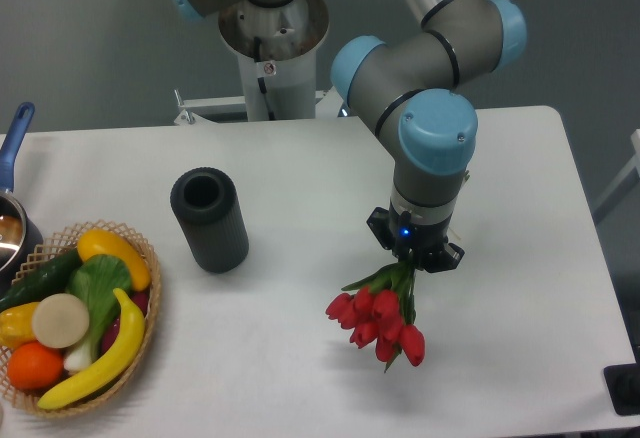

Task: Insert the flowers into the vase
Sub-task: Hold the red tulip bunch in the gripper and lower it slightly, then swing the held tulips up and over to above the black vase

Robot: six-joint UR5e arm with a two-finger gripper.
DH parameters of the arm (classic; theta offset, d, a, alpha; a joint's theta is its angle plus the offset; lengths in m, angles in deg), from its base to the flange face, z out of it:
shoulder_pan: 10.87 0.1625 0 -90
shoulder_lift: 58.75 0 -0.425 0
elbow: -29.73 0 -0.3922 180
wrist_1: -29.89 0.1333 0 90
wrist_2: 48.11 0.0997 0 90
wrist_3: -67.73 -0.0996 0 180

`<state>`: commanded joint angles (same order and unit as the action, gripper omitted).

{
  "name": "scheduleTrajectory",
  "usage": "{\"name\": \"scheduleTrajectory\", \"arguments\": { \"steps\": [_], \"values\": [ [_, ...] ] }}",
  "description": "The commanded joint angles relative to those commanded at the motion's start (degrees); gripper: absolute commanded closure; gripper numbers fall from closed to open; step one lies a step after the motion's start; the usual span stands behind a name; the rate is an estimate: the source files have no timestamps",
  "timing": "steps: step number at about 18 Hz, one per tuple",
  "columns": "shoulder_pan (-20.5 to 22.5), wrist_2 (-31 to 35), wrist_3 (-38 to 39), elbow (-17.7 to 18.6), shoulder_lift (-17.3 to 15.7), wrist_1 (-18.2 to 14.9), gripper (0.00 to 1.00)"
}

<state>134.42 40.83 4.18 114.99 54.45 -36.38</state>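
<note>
Flowers [380, 320] hang from my gripper [413, 261], which is closed on their green stems, with the red buds pointing down over the table [520, 158]. I see the vase [209, 219] standing upright, well apart to the left, near the wicker basket [150, 293].

A white rectangular table [300, 158] with rounded corners fills most of the view, set before a plain grey wall [80, 38]. At the table's left front corner sits a round woven wicker basket [147, 303] heaped with produce: a long yellow banana [105, 358] curving along its right side, a yellow pepper [112, 254] at the top, a dark green cucumber [40, 278] on the left, a leafy green vegetable [98, 288] in the middle, a pale round onion slice [60, 320] and an orange fruit [35, 365] near the front. Just behind the basket, at the left edge, stands a metal pot [12, 238] with a blue handle [14, 133] pointing away.
</note>
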Motion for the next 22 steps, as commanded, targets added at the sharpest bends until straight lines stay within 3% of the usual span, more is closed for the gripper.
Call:
{"name": "scheduleTrajectory", "arguments": {
  "steps": [8, 10, 15, 18, 22],
  "values": [
    [-0.3, -1.6, 0.2, -1.2, 0.0, 0.4, 1.00],
    [-0.4, -6.3, 0.5, -1.7, -0.2, 0.9, 1.00],
    [-0.4, -23.2, 7.9, -1.8, -0.6, 7.5, 1.00],
    [-1.2, -27.8, 12.2, -1.8, -0.8, 10.7, 0.99],
    [-2.1, -34.2, 12.4, -1.8, -2.3, 11.2, 0.99]
  ]
}}
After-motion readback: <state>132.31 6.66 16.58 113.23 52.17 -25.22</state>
